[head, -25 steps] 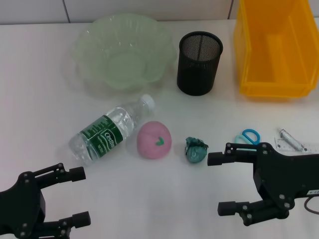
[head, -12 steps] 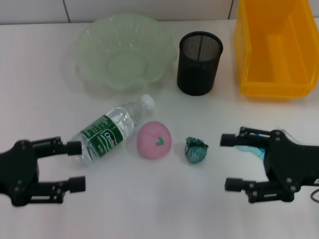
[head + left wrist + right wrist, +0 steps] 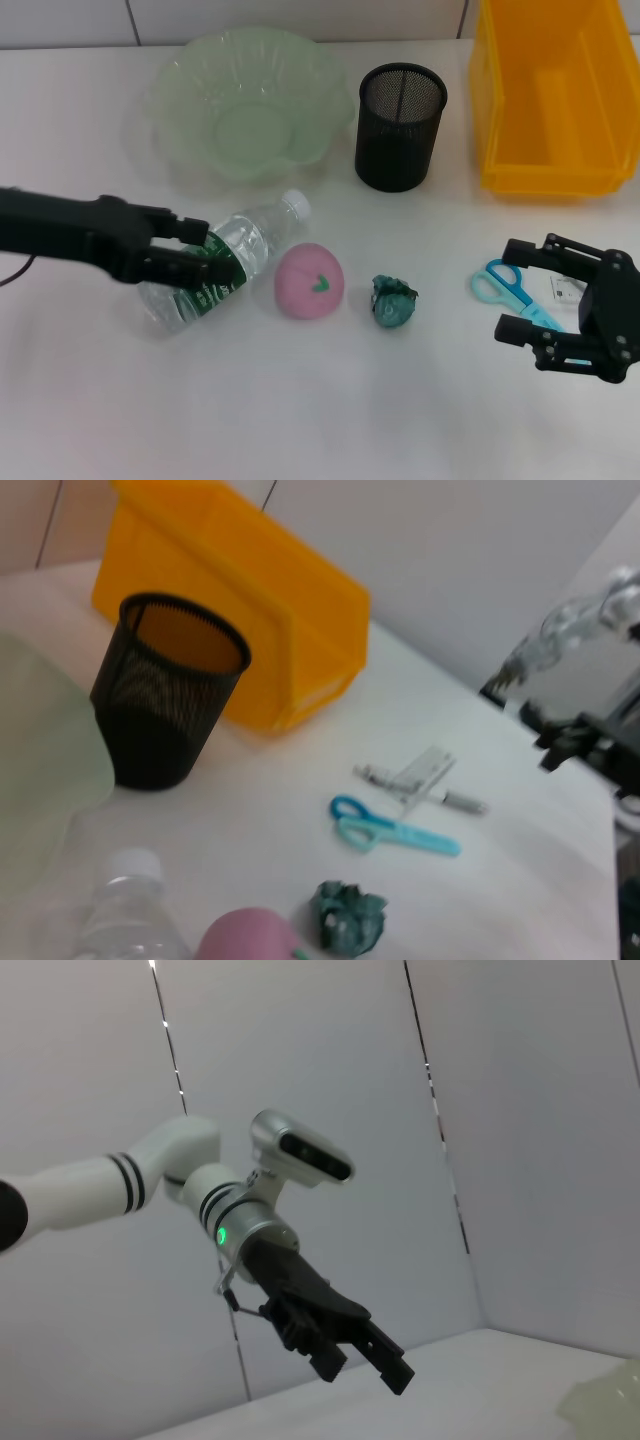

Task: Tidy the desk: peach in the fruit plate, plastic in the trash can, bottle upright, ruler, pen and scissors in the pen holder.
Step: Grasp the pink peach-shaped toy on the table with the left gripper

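1. Two grippers of mine are over the desk (image 3: 90, 400). My left gripper (image 3: 212, 252) reaches in from the left, its fingers spread apart well above the bottle (image 3: 222, 262), which lies on its side with the white cap pointing toward the fruit plate (image 3: 245, 100).
2. My right gripper (image 3: 510, 290) hovers well above the desk on the right with its fingers wide apart, gripping nothing, to the right of the blue scissors (image 3: 512, 292), which lie flat.
3. The pink peach (image 3: 310, 281) rests on the desk just beside the bottle, and the crumpled green plastic (image 3: 392, 301) lies near it, between the peach and the scissors.
4. The pen (image 3: 420, 792) and ruler (image 3: 424, 769) lie together past the scissors.
5. The black mesh pen holder (image 3: 400, 127) stands upright between the fruit plate and the yellow trash can (image 3: 555, 100).
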